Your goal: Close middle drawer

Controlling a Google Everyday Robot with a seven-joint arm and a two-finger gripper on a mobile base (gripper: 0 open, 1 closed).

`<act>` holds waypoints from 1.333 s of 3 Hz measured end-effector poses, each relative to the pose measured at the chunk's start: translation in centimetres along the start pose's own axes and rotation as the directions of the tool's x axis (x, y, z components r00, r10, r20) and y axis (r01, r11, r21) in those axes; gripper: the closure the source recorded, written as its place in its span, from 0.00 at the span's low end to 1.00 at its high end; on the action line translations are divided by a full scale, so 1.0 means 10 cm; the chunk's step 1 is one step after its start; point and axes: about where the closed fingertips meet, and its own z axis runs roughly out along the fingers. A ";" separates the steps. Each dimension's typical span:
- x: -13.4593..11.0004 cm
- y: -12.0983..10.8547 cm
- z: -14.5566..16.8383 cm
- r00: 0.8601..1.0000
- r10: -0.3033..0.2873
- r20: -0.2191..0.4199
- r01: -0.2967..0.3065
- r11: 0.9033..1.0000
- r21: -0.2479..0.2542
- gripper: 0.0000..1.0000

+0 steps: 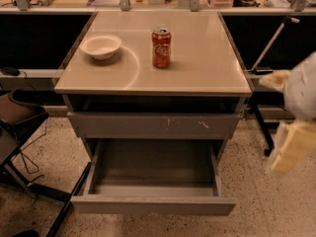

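The middle drawer (153, 205) is pulled far out of the grey cabinet, low in the camera view. Its plain flat front panel faces me and its empty grey box interior shows. Above it, the drawer front with white scratch marks (153, 125) stands slightly out under the tabletop. My gripper (289, 117) is white and cream, blurred, at the right edge. It is in the air to the right of the cabinet, apart from both drawers and above the level of the open drawer's front.
On the beige tabletop (207, 68) stand a red cola can (161, 47) and a white bowl (100, 46). A dark chair (17, 117) with floor cables is at the left. A black stand with a pole (269, 48) is behind my gripper. The floor is speckled.
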 end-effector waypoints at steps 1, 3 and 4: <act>-0.03 0.45 0.46 0.989 -0.023 0.145 0.024 1.000 -0.003 0.00; 0.35 1.41 1.62 0.983 -0.013 0.185 0.017 1.000 -0.020 0.00; 0.46 1.71 1.82 0.986 0.008 0.166 0.003 0.998 -0.067 0.00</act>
